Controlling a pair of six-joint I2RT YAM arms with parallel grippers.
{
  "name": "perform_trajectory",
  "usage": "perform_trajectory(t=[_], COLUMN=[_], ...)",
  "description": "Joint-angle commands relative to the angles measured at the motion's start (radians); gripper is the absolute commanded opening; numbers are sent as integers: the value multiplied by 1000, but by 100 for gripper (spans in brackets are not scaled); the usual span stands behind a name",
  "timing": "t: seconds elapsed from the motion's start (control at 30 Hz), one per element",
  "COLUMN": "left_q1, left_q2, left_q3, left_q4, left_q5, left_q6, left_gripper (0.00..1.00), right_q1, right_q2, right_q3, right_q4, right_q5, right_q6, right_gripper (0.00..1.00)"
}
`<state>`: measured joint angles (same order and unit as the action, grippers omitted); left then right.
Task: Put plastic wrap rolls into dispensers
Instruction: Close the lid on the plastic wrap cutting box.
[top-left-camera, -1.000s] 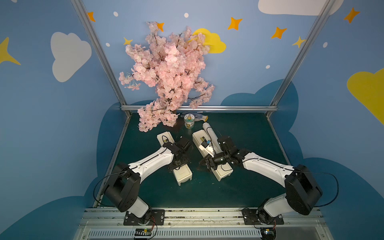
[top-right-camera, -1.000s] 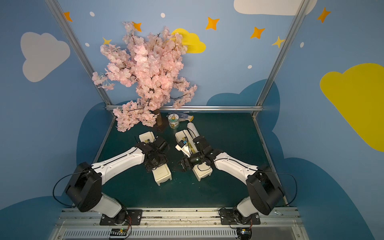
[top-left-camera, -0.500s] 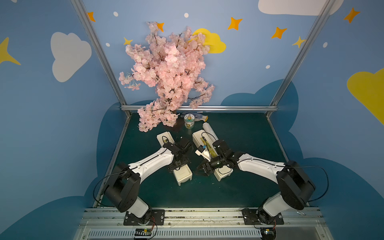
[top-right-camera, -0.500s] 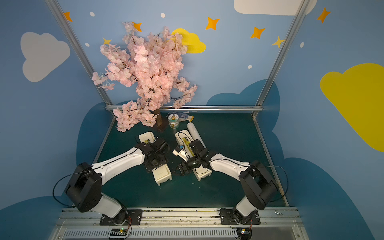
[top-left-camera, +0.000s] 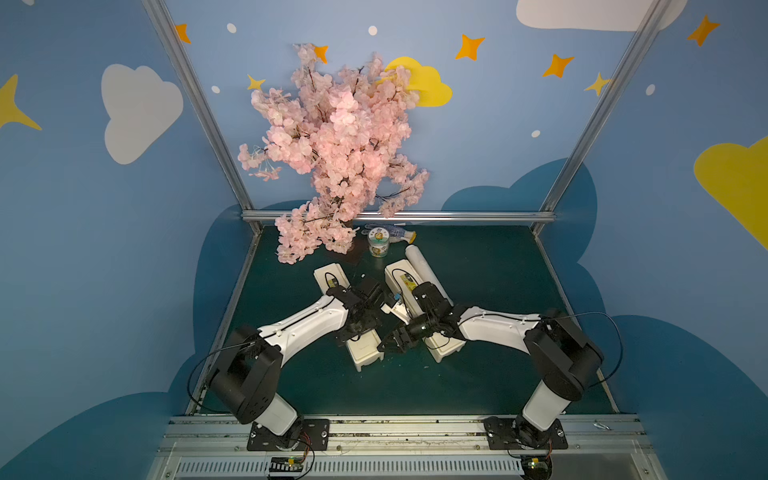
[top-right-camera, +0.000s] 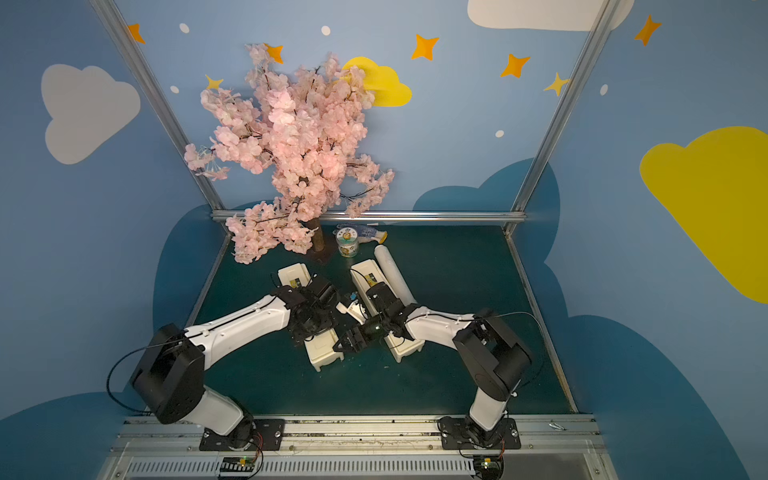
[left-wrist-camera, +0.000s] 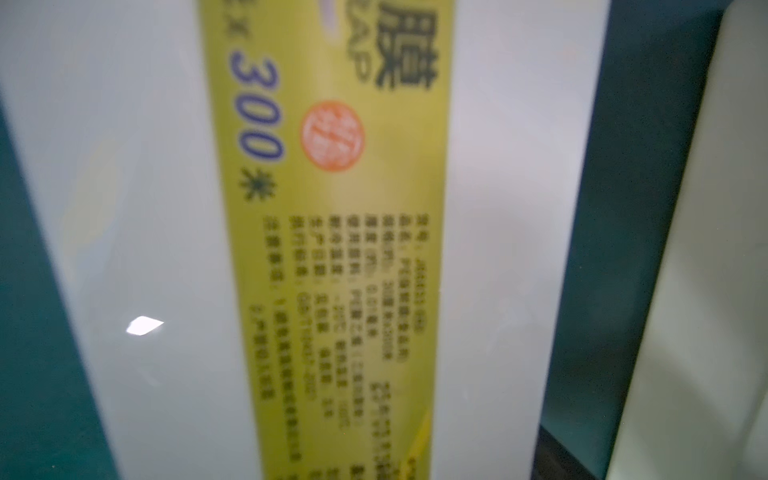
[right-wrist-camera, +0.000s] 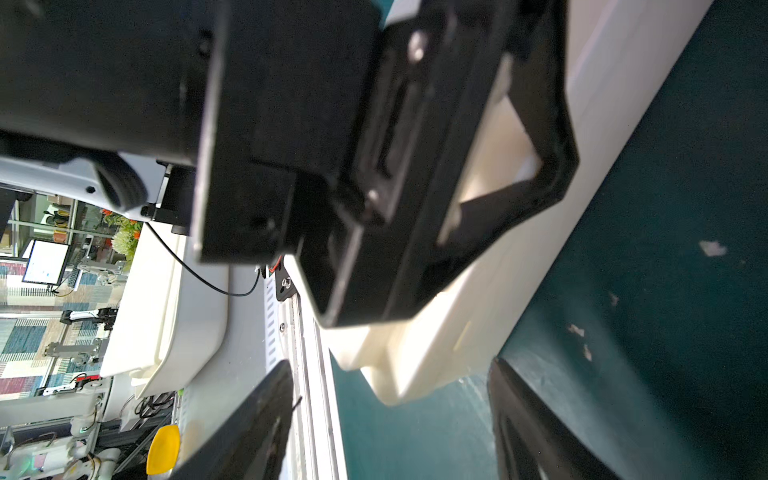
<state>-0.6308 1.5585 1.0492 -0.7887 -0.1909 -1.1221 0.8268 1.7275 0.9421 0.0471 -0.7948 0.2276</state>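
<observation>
Two cream-white dispensers lie side by side on the green mat, the left one (top-left-camera: 366, 354) (top-right-camera: 322, 353) and the right one (top-left-camera: 444, 347) (top-right-camera: 405, 350). Beside the right one's far end lies one plastic wrap roll (top-left-camera: 422, 264) (top-right-camera: 388, 266). My left gripper (top-left-camera: 356, 328) (top-right-camera: 309, 332) is low over the left dispenser. Its wrist view is filled by the lid's yellow label (left-wrist-camera: 332, 249), and its fingers are hidden. My right gripper (top-left-camera: 388, 343) (top-right-camera: 344, 345) (right-wrist-camera: 390, 436) is open and empty at the left dispenser's near end (right-wrist-camera: 395, 374), between the two boxes.
A small round jar (top-left-camera: 378, 246) stands and a blue and white glove with a yellow cuff lies at the back, beside a pink blossom tree (top-left-camera: 332, 166). The small white part (top-left-camera: 395, 309) between the dispensers is my right gripper's camera mount. The metal front rail (top-left-camera: 395, 422) borders the mat.
My right gripper has left the top of the right dispenser. It came down and slightly left into the gap by the left dispenser's near end. The left arm has barely moved.
</observation>
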Motion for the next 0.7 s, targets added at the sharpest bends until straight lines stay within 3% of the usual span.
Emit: perform_trajectory(t=[0.0,0.3,0.67], left_q1=[-7,-2,56], left_q2=[63,55,-63], left_q3=[-61,-52,-26], left_q4=[-106,-107,-47], left_q5=[51,48,68], left_q6=[26,56,129], left_gripper=[90,92,100], right_q1=[12,38,47], right_q2=[38,111,118], right_q3=[41,34,40], right_q4=[44,83,-33], right_q5=[-4,78,144], right_q6=[14,41,-4], right_gripper=[74,69,62])
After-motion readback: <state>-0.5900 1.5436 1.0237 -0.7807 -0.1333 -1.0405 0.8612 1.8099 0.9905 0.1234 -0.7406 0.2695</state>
